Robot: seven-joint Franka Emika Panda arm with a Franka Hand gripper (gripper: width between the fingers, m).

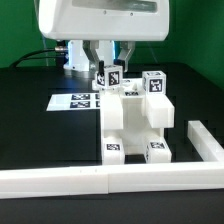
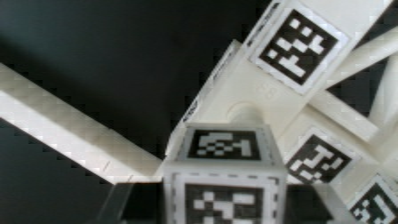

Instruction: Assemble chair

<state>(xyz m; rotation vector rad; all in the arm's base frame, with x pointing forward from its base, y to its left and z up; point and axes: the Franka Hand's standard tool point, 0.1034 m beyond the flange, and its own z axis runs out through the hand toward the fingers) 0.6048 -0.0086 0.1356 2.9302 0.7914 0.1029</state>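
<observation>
Gripper [image 1: 106,62] at twelve o'clock, jaws seemingly clamped on tagged post [image 1: 107,79] of chair [image 1: 135,125]. Rigid, light, smooth plastic; grip flat post sides.

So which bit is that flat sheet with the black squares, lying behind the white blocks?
Start at the chair, the chunky white block assembly mid-table. Just to the exterior view's left of it, flat on the black table, lies the marker board. Unlike the tagged blocks, it is a thin sheet that carries only printed tags.
</observation>
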